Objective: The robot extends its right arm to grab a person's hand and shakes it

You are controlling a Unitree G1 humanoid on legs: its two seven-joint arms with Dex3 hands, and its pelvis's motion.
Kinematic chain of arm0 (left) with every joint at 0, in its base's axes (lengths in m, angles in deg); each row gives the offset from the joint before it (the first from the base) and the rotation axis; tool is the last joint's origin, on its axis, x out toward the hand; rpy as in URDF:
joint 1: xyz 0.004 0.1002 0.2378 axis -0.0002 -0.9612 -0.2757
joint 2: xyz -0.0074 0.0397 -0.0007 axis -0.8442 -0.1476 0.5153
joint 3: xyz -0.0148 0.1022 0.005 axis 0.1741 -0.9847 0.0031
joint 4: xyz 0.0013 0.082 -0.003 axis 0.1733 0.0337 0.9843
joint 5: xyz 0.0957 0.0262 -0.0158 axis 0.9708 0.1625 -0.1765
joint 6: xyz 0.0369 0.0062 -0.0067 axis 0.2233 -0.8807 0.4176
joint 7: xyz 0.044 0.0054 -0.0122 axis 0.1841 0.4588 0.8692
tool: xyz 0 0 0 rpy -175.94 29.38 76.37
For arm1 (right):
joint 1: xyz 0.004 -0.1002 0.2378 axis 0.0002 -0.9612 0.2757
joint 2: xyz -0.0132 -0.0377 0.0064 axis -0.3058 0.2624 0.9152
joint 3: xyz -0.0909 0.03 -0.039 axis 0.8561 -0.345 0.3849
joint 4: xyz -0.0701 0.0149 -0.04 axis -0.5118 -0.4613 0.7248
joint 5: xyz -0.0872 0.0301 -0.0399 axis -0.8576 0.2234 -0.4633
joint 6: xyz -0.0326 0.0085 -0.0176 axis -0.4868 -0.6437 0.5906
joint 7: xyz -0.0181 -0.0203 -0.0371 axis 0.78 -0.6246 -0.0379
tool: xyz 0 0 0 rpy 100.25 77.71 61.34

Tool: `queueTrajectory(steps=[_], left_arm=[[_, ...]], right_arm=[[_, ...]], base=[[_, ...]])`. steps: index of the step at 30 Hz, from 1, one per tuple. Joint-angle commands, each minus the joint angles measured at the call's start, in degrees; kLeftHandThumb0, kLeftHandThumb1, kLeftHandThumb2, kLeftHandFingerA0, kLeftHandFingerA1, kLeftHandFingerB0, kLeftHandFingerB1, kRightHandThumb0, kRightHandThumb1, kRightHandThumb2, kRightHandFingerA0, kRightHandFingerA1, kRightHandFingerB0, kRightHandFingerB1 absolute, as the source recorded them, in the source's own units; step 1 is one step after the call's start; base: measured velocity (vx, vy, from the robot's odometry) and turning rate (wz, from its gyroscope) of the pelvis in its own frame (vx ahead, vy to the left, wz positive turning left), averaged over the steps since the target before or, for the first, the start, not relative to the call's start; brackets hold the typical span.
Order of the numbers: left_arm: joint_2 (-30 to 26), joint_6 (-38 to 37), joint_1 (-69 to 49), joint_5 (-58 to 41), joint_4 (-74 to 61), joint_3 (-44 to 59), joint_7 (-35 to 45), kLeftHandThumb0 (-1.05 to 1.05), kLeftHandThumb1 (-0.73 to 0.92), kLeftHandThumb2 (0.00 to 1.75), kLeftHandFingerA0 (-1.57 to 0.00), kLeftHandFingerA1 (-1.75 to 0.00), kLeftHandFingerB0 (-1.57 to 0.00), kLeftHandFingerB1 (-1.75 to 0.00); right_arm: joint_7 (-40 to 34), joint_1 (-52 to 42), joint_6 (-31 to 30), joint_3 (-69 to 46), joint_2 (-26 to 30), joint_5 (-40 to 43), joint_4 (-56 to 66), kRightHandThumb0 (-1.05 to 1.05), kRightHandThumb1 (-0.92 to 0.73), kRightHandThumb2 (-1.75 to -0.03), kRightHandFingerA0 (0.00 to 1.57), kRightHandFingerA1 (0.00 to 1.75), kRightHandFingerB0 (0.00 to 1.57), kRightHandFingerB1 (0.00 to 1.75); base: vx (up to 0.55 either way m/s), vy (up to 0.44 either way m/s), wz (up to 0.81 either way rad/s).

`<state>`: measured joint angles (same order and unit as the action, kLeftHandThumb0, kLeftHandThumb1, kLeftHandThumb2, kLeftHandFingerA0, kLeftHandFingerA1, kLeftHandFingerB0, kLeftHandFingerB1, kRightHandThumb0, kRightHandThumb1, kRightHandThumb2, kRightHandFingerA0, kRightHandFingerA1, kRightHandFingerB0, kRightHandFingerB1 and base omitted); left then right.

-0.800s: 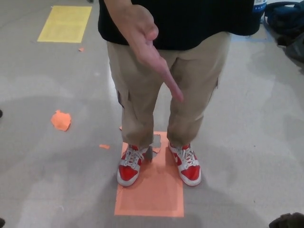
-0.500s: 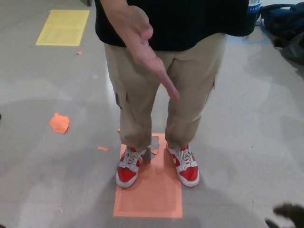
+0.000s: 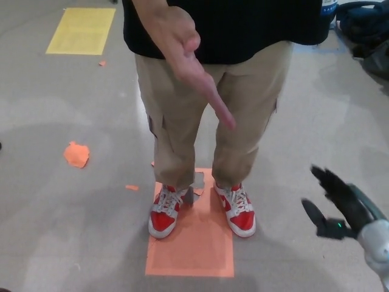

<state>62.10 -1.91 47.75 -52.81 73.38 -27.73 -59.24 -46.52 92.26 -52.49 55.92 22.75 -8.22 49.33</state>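
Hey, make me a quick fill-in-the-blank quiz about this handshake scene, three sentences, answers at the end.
1. The person's hand is held out with its fingers ____, not curled.
2. The person's shoes stand on an ____ floor mat.
3. The robot's right hand has not yet ____ the person's hand.

Missing words: straight; orange; touched

A smooth grey floor (image 3: 48, 231) with a dull sheen carries flat matt patches: an orange mat (image 3: 194, 252) and a yellow mat (image 3: 82, 29). The person wears khaki cloth trousers (image 3: 182, 121), a black cloth shirt (image 3: 243, 24) and glossy red-and-white sneakers (image 3: 164, 216). The robot's right hand (image 3: 337, 207) looks like matt black plastic on a smooth grey wrist.
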Motion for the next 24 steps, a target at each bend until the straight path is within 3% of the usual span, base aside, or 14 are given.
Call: queueTrajectory(steps=[1, 11, 12, 13, 14, 18, 19, 20, 24], left_arm=[[-1.5, -4.1, -3.5, 0.0, 0.7, 0.9, -0.3, -0.58, 0.91, 0.68, -0.32, -0.34, -0.27, -0.31], [-1.7, -6.0, -4.4, -1.1, 0.5, 2.4, 0.2, -0.58, 0.91, 0.68, -0.29, -0.31, -0.29, -0.31], [-1.6, -5.2, -4.4, -0.9, 0.4, 2.3, 0.1, -0.59, 0.91, 0.68, -0.30, -0.32, -0.28, -0.31], [-1.5, -4.9, -4.4, -0.8, 0.4, 2.3, 0.0, -0.59, 0.91, 0.68, -0.30, -0.32, -0.28, -0.31], [-1.5, -4.8, -4.4, -0.9, 0.4, 2.3, 0.1, -0.59, 0.91, 0.68, -0.30, -0.32, -0.28, -0.31], [-1.8, -6.2, -4.4, -0.5, 0.3, 2.2, 0.5, -0.58, 0.92, 0.68, -0.30, -0.32, -0.28, -0.31], [-1.9, -6.6, -4.7, -0.3, 0.3, 2.1, 0.4, -0.58, 0.91, 0.68, -0.31, -0.32, -0.29, -0.31], [-1.9, -6.7, -4.6, -0.4, 0.2, 2.2, 0.4, -0.59, 0.92, 0.68, -0.30, -0.32, -0.28, -0.31], [-2.0, -6.5, -4.5, -0.1, 0.3, 2.0, 0.3, -0.59, 0.91, 0.68, -0.32, -0.32, -0.30, -0.32]], right_arm=[[8.0, 0.5, -16.4, 4.6, -1.6, -15.5, 48.7, -0.91, -0.82, -1.15, 0.02, 0.28, 0.00, 0.07], [15.8, 14.6, -28.4, 10.5, -6.6, -23.6, 49.2, -0.91, -0.81, -1.16, 0.00, 0.17, 0.00, 0.07], [16.1, 16.2, -29.4, 11.4, -7.2, -24.2, 47.8, -0.85, -0.92, -0.74, 0.00, 0.19, 0.00, 0.00], [16.3, 16.8, -30.0, 11.8, -7.4, -24.5, 47.4, -0.85, -0.92, -0.74, 0.00, 0.19, 0.00, 0.00], [16.5, 17.4, -30.5, 12.1, -7.5, -24.7, 47.1, -0.88, -0.78, -1.15, 0.00, 0.21, 0.00, 0.10], [18.4, 21.0, -33.6, 13.8, -7.9, -25.7, 44.1, -0.89, -0.79, -1.16, 0.00, 0.19, 0.00, 0.09], [19.4, 22.3, -35.6, 14.6, -8.4, -25.9, 42.9, -0.89, -0.92, -0.72, 0.00, 0.16, 0.00, 0.01], [18.9, 23.6, -36.3, 14.9, -9.1, -25.5, 40.3, -0.90, -0.76, -1.15, 0.00, 0.21, 0.00, 0.10], [17.9, 25.3, -37.3, 15.8, -9.6, -24.8, 35.3, -0.93, -0.77, -1.16, 0.00, 0.19, 0.00, 0.07]], base=[[0.00, 0.000, 0.00], [0.00, 0.000, 0.00], [0.00, 0.000, 0.00], [0.00, 0.000, 0.00], [0.00, 0.000, 0.00], [0.00, 0.000, 0.00], [0.00, 0.000, 0.00], [0.00, 0.000, 0.00], [0.00, 0.000, 0.00]])
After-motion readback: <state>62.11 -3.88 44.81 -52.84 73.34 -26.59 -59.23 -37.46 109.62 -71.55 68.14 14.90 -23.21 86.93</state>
